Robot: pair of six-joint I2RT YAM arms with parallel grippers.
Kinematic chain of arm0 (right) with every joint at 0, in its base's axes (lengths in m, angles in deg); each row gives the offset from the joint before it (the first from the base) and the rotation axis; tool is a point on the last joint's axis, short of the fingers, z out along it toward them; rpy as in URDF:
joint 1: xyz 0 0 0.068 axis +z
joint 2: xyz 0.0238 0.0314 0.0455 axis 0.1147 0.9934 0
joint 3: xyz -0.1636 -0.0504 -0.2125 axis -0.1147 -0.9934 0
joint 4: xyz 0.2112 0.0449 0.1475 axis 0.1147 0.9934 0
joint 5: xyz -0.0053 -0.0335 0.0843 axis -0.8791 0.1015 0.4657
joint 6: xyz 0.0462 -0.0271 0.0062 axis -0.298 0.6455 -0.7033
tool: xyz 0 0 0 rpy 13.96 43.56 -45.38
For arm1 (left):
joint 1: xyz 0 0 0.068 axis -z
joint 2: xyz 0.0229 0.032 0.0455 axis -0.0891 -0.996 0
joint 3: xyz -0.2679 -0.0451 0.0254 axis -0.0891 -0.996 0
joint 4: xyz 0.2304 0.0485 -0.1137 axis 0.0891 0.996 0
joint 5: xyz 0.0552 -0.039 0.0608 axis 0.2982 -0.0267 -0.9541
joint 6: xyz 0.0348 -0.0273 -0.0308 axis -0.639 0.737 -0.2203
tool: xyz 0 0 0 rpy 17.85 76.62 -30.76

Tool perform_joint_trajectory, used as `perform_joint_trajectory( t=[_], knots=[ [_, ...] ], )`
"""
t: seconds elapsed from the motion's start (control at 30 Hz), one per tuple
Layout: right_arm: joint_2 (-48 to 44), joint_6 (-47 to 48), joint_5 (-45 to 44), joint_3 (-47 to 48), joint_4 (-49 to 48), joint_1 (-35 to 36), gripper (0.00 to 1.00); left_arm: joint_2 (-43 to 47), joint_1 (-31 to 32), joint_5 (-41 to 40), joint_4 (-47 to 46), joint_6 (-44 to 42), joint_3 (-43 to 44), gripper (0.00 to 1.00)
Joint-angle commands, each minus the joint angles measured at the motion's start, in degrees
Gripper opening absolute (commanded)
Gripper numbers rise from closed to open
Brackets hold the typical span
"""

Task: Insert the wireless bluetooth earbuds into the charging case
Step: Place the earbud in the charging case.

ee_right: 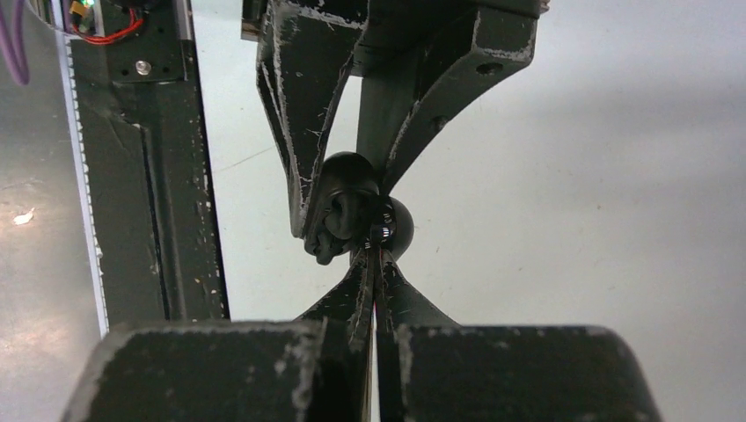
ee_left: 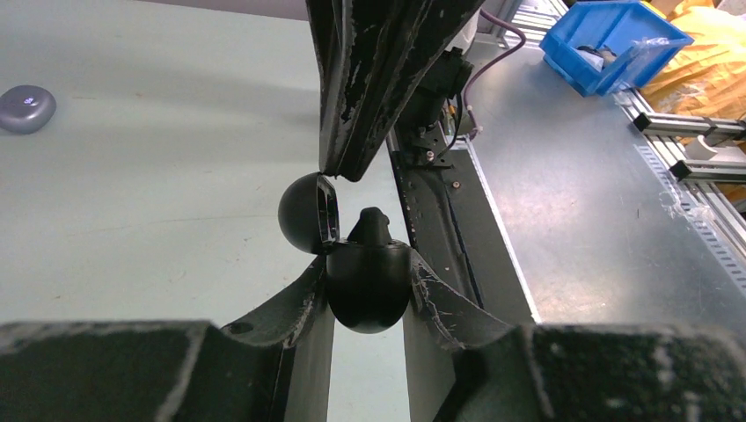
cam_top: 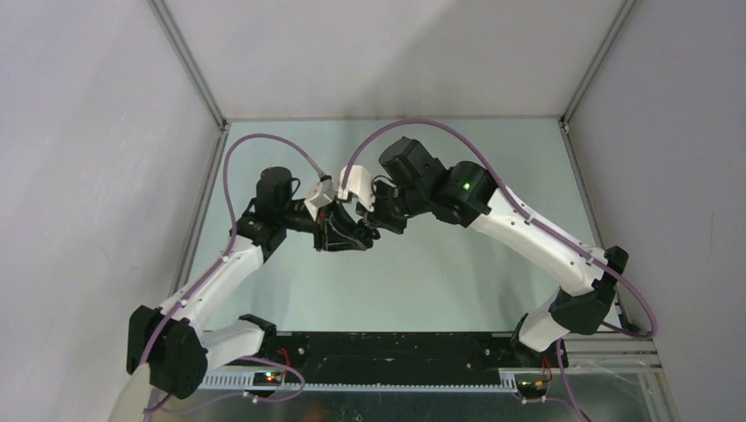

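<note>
My left gripper (ee_left: 368, 264) is shut on the round black charging case (ee_left: 368, 299), held well above the table. Its lid (ee_left: 303, 211) stands open to the left. A glossy black earbud (ee_left: 371, 227) sticks up out of the case body. My right gripper (ee_right: 374, 257) is shut, and its fingertips (ee_left: 339, 167) come down onto the lid's top rim. Whether they pinch the rim I cannot tell. In the right wrist view the case (ee_right: 347, 180) and lid (ee_right: 403, 227) sit just beyond the tips. From above, both grippers (cam_top: 365, 236) (cam_top: 378, 225) meet mid-table.
A pale lilac rounded object (ee_left: 26, 108) lies on the pale green table (ee_left: 158, 176), far left of the case. The black base rail (ee_left: 440, 229) and a metal bench (ee_left: 598, 220) run along the near edge. On the bench stands a blue bin (ee_left: 616, 40).
</note>
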Motion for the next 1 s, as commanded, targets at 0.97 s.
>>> perform_joint_trajectory(
  t=[0.97],
  knots=[
    [0.9, 1.5, -6.6, 5.2, 3.1, 3.7, 0.0, 1.3, 0.4, 0.9, 0.6, -2.3, 2.6, 0.0]
  ],
)
